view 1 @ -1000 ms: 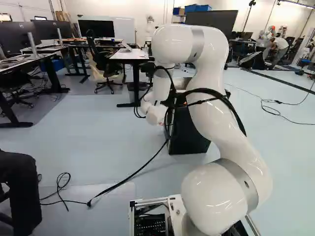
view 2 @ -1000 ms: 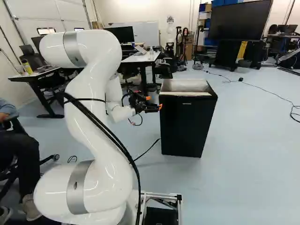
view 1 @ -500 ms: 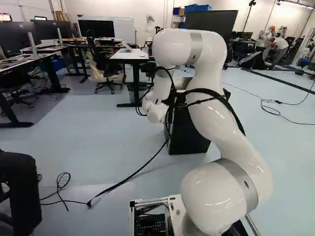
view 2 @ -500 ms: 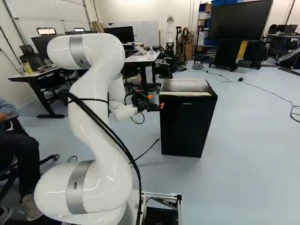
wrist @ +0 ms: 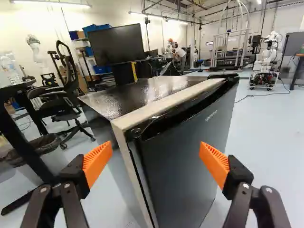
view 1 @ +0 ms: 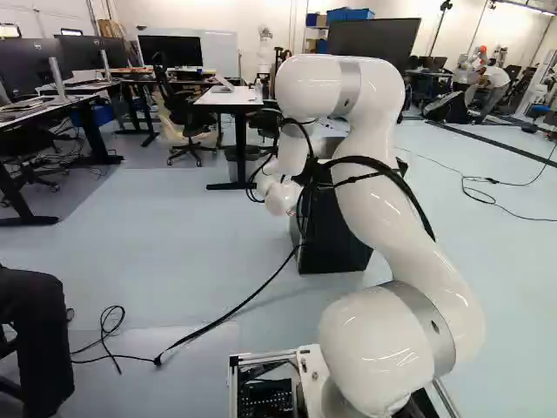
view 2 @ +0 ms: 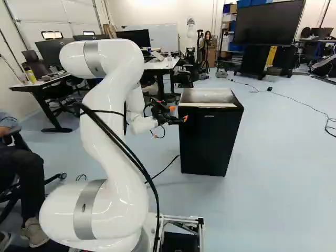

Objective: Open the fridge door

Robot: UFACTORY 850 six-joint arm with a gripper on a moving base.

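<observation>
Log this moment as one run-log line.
Gripper open, holding nothing | fridge door looks shut | its near upper corner framed between spread fingers in wrist view | likely next: ease closer

One fridge [wrist: 183, 166] (and two pads [wrist: 98, 161])

Glossy, pebbled black fridge top [wrist: 137, 97]; smooth, darker door [wrist: 185, 166].

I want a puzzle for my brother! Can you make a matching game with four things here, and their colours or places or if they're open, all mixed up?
1. Fridge door
2. Tool pads
3. Robot arm
4. Floor

A. White
B. Under the fridge
C. Orange
D. Closed

Pairs: 1-D, 2-C, 3-A, 4-B
</observation>
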